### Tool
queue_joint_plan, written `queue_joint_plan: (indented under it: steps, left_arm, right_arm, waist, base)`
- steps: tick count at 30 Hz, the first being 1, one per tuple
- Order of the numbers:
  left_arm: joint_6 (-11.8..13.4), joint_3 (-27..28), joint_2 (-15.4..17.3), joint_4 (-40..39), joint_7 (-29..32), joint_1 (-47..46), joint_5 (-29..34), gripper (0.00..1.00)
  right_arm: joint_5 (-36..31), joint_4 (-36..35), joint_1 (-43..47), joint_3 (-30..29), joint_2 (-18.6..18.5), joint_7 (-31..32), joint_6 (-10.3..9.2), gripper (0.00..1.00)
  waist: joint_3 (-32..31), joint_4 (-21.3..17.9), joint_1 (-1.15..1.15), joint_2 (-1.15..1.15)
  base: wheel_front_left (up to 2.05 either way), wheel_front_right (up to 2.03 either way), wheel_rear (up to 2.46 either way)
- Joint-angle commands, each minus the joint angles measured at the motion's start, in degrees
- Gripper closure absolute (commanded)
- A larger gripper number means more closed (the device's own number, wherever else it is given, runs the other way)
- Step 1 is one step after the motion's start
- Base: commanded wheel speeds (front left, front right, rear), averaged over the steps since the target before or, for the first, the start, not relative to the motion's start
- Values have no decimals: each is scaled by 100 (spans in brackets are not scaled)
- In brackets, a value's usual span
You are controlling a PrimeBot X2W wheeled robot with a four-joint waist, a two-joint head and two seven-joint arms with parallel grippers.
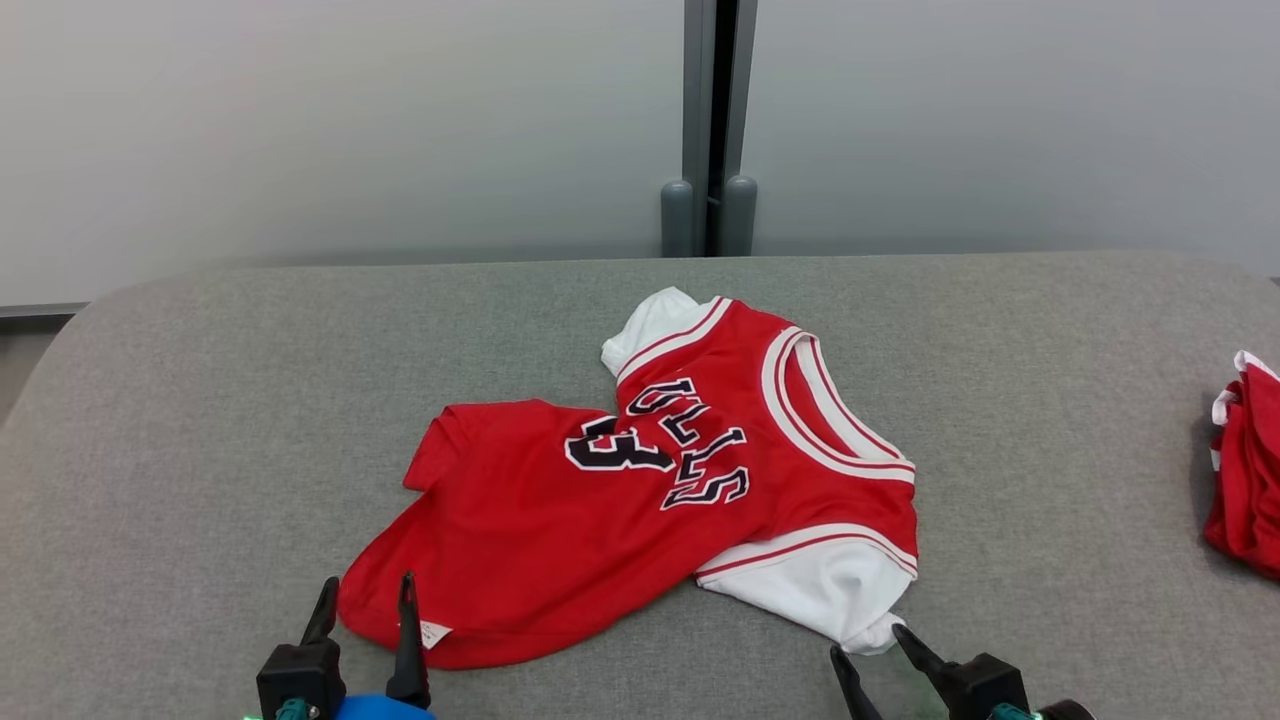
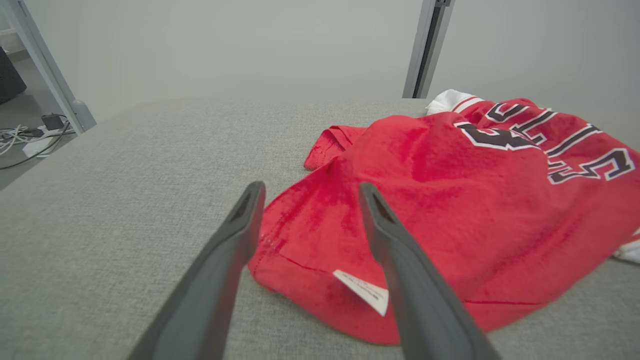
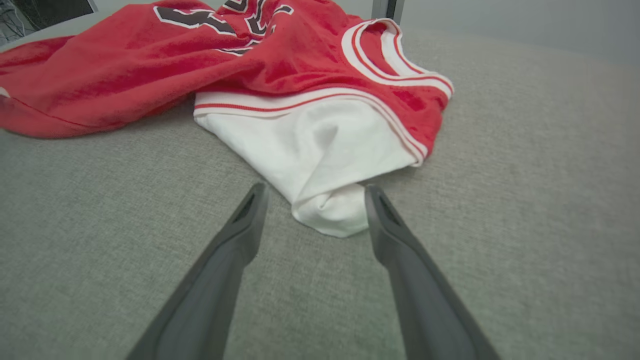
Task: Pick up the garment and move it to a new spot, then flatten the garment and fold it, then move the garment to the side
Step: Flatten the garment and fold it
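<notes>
Left claw [image 1: 368,580] stands spread wide, gripping nothing, its fingers straddling the near hem of the garment [image 1: 600,520] close to the white label [image 2: 362,292]. Right claw [image 1: 866,640] is likewise released and empty, its fingers either side of the bunched tip of the white sleeve [image 3: 325,145]. The garment, a red jersey with white trim, lies crumpled mid-table on the grey table [image 1: 200,400], one part lapped over another.

Risks, as a judgement: the right claw may pinch only the sleeve tip, so the cloth slides out or the jersey hangs lopsided and twists when lifted. The left claw may catch just the top layer at the hem, leaving the under layer dragging and bunching. Fingers going down too low could snag the table's fabric cover. Uneven lift from hem and sleeve may make flattening harder afterwards.

A second red garment [image 1: 1245,470] sits well apart at the table's right edge and could be confused with the target.

Hard to make out: whether either claw's fingertips touch cloth or table. The lettering is creased and partly folded under, the far sleeve only peeks out, the second garment is cut off by the frame, and both claw bodies are cropped at the head view's bottom edge.
</notes>
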Motion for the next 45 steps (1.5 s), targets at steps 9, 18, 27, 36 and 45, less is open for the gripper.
queue_joint_plan:
  steps: [9,18,27,36,45]
  left_arm:
    - [-27,-7,-5,28,-25,-40,-103,0]
    - [-25,75,-7,-30,-25,51,-157,0]
    - [70,-2,-5,-44,-25,106,-361,0]
    - [129,-42,-3,-68,-25,54,-298,0]
    - [151,107,-4,-243,-25,110,21,0]
  right_arm:
    - [335,535,-327,128,-6,-2,0,0]
    - [1249,-245,-427,-21,-11,-1,0,100]
    - [2345,-1104,218,-474,-385,-1,0,0]
    - [1380,-1656,200,-1131,-215,-2,0,0]
    - [190,-2013,316,-797,-86,-1,0,0]
  waist:
    - [104,207,-1,0]
    - [94,73,-1,0]
    - [-55,-336,-1,0]
    - [-21,-396,-1,0]
    - [-30,-249,-1,0]
  base:
    - [0,0,0]
    - [0,0,0]
    - [0,0,0]
    - [0,0,0]
    - [0,0,0]
